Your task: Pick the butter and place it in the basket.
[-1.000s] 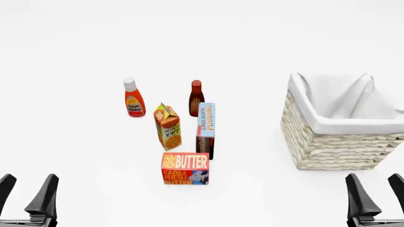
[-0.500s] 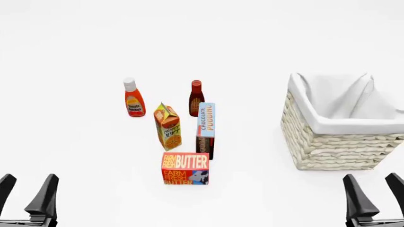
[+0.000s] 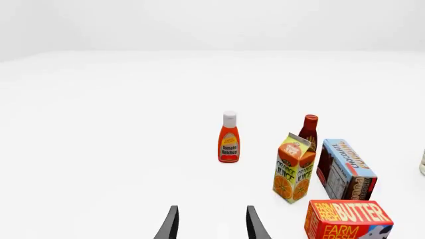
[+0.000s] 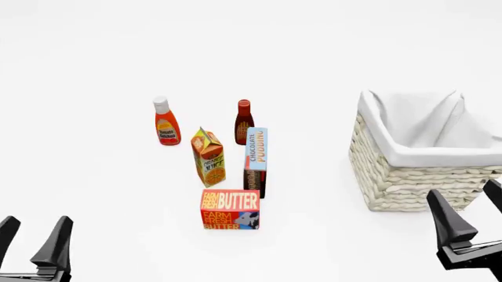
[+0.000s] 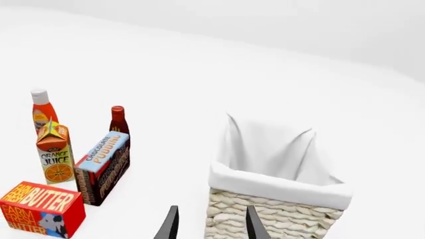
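The butter is a small red-and-orange carton standing on the white table, nearest the arms among the groceries; it also shows in the left wrist view and the right wrist view. The basket, cream wicker with a white liner, stands at the right. My left gripper is open at the bottom left, well left of the butter, with nothing between its fingers. My right gripper is open at the bottom right, just in front of the basket.
Behind the butter stand a chocolate pudding box and an orange juice carton. Farther back are a ketchup bottle and a dark red sauce bottle.
My right gripper has risen and tilted, moving up toward the basket's front. The left gripper and all the groceries stay where they were.
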Tool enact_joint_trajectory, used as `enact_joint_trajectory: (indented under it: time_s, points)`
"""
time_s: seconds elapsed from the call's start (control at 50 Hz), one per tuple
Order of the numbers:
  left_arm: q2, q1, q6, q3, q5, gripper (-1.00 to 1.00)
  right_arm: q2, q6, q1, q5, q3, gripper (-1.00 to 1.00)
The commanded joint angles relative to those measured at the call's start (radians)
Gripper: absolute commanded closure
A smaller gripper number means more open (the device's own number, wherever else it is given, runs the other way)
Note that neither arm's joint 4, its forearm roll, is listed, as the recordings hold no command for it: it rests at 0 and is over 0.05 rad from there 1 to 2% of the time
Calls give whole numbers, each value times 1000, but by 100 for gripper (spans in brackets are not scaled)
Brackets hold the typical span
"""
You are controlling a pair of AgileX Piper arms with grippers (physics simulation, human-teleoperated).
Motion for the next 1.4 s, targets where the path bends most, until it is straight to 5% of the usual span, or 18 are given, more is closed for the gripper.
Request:
enact_joint_trajectory:
  time_s: [0.02,0.1,0.58,1.4]
  points:
    - [0,0,0,0,0,-100,137,-53,75,75,-197,-100]
    - [0,0,0,0,0,-100,215,-110,104,69,-239,-100]
    - [0,0,0,0,0,-100,532,-208,175,82,-459,-100]
    - [0,0,0,0,0,-100,788,-422,276,345,-771,-100]
